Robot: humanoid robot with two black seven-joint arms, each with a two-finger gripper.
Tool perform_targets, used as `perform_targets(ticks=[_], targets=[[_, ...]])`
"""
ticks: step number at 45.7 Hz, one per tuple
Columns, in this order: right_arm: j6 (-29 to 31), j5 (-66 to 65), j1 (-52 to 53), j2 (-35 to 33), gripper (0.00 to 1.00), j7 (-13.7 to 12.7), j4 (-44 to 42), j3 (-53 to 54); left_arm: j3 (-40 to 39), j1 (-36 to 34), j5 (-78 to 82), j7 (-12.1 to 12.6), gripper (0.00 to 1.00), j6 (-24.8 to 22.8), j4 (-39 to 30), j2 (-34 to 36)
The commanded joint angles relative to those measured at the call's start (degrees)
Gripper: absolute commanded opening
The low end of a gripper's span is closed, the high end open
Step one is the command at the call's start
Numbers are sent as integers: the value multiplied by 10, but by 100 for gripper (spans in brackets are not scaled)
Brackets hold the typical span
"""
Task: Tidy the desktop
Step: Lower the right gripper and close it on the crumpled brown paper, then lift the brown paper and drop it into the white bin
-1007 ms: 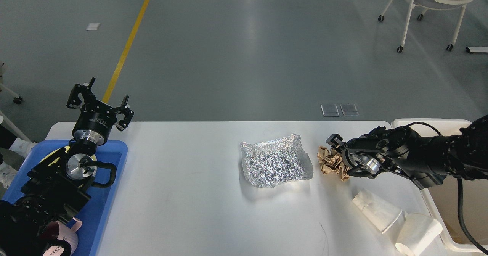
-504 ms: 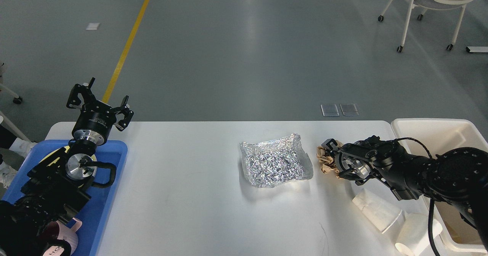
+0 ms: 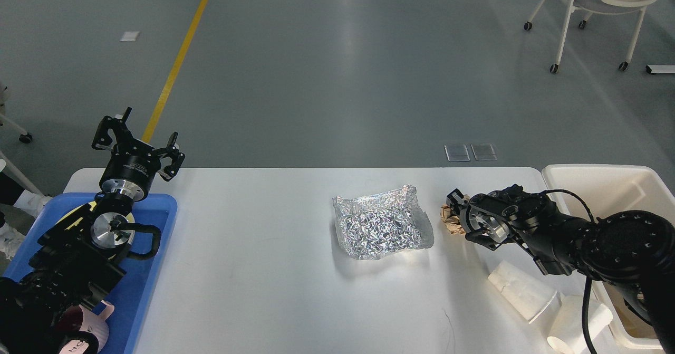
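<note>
The white desktop [image 3: 253, 259] fills the lower part of the head view. A crumpled brown paper ball [image 3: 448, 219] lies right of centre, still resting on the desktop. My right gripper [image 3: 461, 216] reaches in from the right, its dark fingers pressed against both sides of the ball and hiding most of it. A crinkled silver foil tray [image 3: 381, 228] sits just left of the ball. My left gripper [image 3: 138, 139] is raised over the table's far left corner, fingers spread, holding nothing.
Two white paper cups [image 3: 523, 290] [image 3: 578, 323] lie tipped over at the front right. A cream-white bin [image 3: 606, 175] stands off the right edge. A blue tray [image 3: 158, 269] at the left holds a pink mug [image 3: 94, 333]. A wheeled chair [image 3: 606, 6] stands far back.
My right gripper has slid left and down over the brown paper and its fingers have narrowed onto it; less paper shows. The left arm has not moved.
</note>
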Motion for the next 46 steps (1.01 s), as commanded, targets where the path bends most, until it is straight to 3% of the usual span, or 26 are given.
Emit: perform_targets(ticks=[1,14,22,36,46], targets=[[-2,0,0,1,0,-2,-11,-2,0,0,-1,0,100,0,0,0],[16,-7,9,-17,0,-1,-2,-8,0,0,-1,0,99,0,0,0],[84,-40,41,-62,0,2,17,-37,0,0,0,0,100,0,0,0],[203,-148,254,-193,0,5,256,-36,0,0,0,0,100,0,0,0],[295,-222,441,-240,0,0,463,-65,0,0,-1,0,100,0,0,0]])
